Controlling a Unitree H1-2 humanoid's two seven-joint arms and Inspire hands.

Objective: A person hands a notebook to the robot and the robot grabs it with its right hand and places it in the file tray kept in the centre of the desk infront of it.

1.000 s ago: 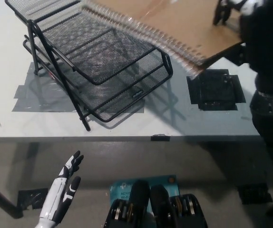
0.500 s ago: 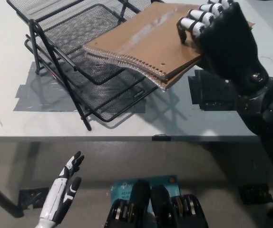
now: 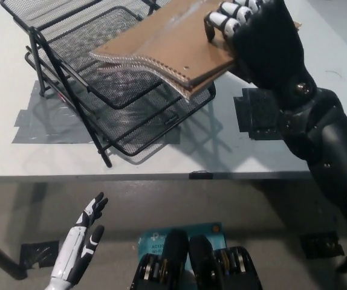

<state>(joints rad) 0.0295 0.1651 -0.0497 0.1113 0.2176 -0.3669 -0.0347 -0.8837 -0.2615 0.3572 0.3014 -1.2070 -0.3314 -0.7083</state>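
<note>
Notebook point(image 3: 161, 45) was held over the file tray point(image 3: 131, 130), gripped at one edge by the right hand point(image 3: 255, 36).
It looked light but bendy, so a grip away from the spiral seemed safer; the left hand point(image 3: 80, 244) rested low, fingers apart.

A pale desk point(image 3: 161, 158) bears the black file tray point(image 3: 131, 115).

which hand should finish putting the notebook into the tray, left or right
Right. The black right hand already grips the notebook over the file tray. The white left hand rests open, low beside the desk, away from both.
</note>
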